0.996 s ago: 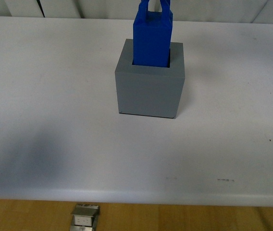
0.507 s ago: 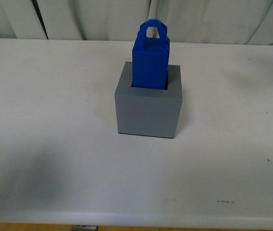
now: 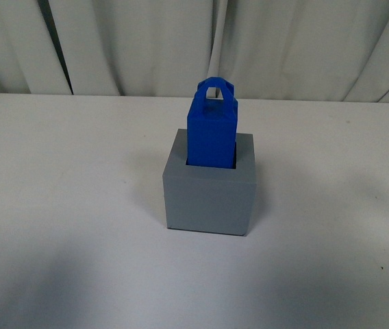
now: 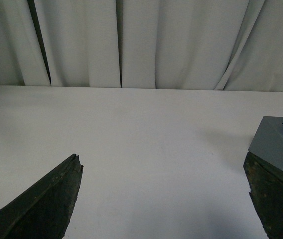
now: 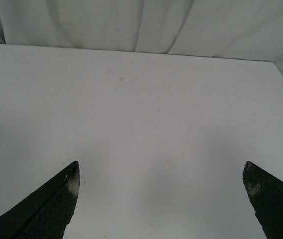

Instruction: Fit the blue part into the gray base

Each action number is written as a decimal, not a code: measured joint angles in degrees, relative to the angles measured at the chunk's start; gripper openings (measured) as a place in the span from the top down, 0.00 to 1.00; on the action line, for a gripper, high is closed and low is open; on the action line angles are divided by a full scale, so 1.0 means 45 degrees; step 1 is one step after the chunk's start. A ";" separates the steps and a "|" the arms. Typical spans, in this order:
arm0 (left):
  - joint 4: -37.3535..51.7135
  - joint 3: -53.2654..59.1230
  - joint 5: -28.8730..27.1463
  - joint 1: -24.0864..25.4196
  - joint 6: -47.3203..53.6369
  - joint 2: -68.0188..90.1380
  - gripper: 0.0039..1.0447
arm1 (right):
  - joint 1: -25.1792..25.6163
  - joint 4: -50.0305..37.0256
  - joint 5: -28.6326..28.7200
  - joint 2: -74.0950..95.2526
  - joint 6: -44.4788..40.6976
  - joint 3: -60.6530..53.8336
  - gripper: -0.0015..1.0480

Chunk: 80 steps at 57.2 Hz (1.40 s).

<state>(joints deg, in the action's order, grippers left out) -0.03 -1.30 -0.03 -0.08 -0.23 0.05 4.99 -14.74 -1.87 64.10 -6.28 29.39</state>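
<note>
Change: whole scene sits lower in the front view than a second ago, and the curtain [image 3: 146,41] now fills the top; block and cube keep the same relation.
Blue part [image 3: 211,130]: upright, lower end down in the recess of the gray base [image 3: 210,202], loop handle up; base on the worktop [image 3: 78,205].
Why: recess walls hold it upright, so I judge no grip is needed and the insertion done.
Left fingers [image 4: 42,209]: spread wide, empty; base lies beyond one fingertip, outside the gap.
Right fingers [image 5: 42,209]: spread wide, empty; only bare worktop between.
</note>
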 joint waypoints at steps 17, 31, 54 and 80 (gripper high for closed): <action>0.0000 0.0000 0.0000 0.0000 0.0000 0.0000 0.06 | 0.0311 -0.1171 0.0695 -0.0141 0.0505 -0.0976 0.12; 0.0000 0.0000 0.0000 0.0000 0.0000 0.0000 0.06 | 0.0039 -0.6926 0.1428 -0.1219 0.1180 -0.3755 0.54; 0.0000 0.0000 0.0000 0.0000 0.0000 0.0000 0.06 | -0.1064 -0.5027 0.0423 -0.4959 0.1243 -0.5683 0.99; 0.0000 0.0000 0.0000 0.0000 0.0000 0.0000 0.06 | -0.1073 -0.2608 0.0427 -0.8296 0.1258 -0.6460 0.99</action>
<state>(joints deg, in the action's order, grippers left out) -0.03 -1.30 -0.03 -0.08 -0.23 0.05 0.16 -26.48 0.05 26.76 -0.62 0.32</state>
